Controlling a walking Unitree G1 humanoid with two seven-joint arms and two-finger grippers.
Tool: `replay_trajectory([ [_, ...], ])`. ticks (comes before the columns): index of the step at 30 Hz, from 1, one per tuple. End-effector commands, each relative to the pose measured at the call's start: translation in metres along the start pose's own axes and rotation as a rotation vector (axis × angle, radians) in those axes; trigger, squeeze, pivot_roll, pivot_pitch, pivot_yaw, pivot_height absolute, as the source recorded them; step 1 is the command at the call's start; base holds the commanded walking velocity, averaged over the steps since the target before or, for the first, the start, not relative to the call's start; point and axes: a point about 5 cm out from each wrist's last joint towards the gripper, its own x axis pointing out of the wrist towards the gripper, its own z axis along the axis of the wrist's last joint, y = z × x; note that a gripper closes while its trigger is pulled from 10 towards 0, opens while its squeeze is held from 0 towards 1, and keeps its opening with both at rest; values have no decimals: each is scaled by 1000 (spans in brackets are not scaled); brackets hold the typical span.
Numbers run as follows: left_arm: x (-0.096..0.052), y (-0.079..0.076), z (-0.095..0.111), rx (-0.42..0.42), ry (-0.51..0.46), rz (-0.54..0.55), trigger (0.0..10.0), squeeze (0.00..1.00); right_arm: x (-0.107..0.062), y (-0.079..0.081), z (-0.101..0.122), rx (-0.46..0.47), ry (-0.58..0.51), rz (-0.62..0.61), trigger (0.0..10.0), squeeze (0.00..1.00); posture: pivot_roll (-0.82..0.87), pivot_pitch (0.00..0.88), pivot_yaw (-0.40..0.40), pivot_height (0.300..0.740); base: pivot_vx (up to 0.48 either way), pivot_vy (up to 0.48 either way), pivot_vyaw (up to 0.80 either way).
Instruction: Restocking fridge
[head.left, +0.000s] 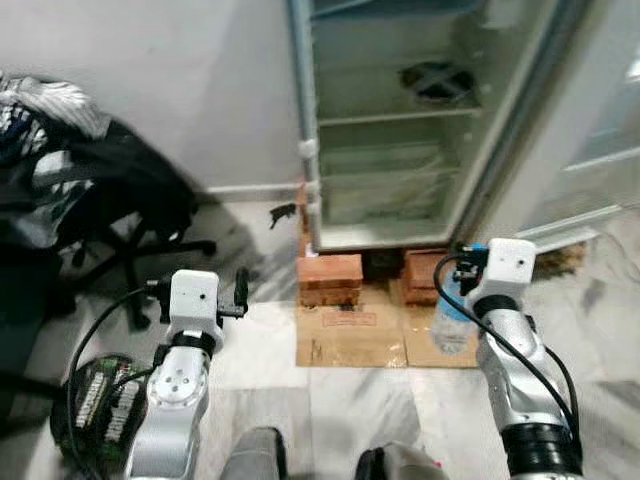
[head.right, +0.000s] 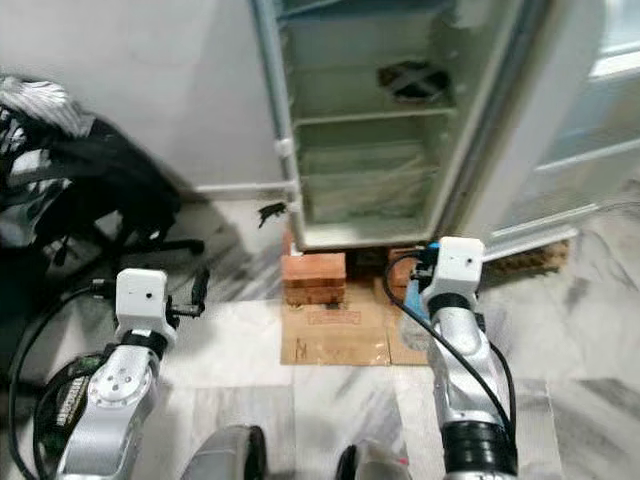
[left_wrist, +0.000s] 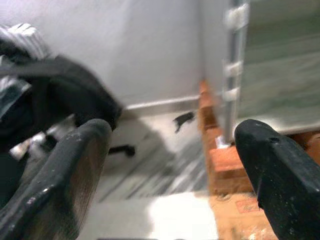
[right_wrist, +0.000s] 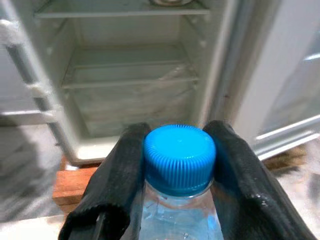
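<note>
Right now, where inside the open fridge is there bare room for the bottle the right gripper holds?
The lower shelves between the fridge side walls look bare. The shelf above already carries a dark round object. The right gripper is shut on the water bottle, in front of the opening.

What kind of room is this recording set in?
Probably a home utility or spare room: an open fridge propped on bricks and cardboard, an office chair, marble-tiled floor.

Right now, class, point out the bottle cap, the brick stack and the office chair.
bottle cap (right_wrist: 179, 158), right wrist view, ribbed blue side.
brick stack (head.left: 330, 277), left eye view, front face of the left stack under the fridge.
office chair (head.left: 120, 180), left eye view, dark seat back.
</note>
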Motion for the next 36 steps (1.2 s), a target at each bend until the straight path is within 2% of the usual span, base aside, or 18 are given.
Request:
replay_trajectory([
  [1, 1, 2, 2, 4, -2, 17, 10000, 0, -2, 4, 4, 16, -21, 23, 10000, 0, 22, 141, 42, 740, 0, 0, 0],
  [6, 2, 3, 3, 3, -14, 47, 10000, 0, -2, 6, 4, 13, -23, 39, 10000, 0, 19, 141, 38, 740, 0, 0, 0],
  [15, 3, -7, 6, -1, -25, -37, 10000, 0, -1, 0, 3, 19, -9, 19, 10000, 0, 11, 149, 34, 740, 0, 0, -56],
  [20, 2, -7, 5, -6, -22, -36, 10000, 0, -1, 0, 5, 15, -14, 21, 10000, 0, 9, 148, 33, 740, 0, 0, -365],
  [36, 5, -7, 5, -15, -20, -34, 10000, 0, 1, 1, 6, 8, -18, 26, 10000, 0, 5, 145, 33, 740, 0, -337, 0],
])
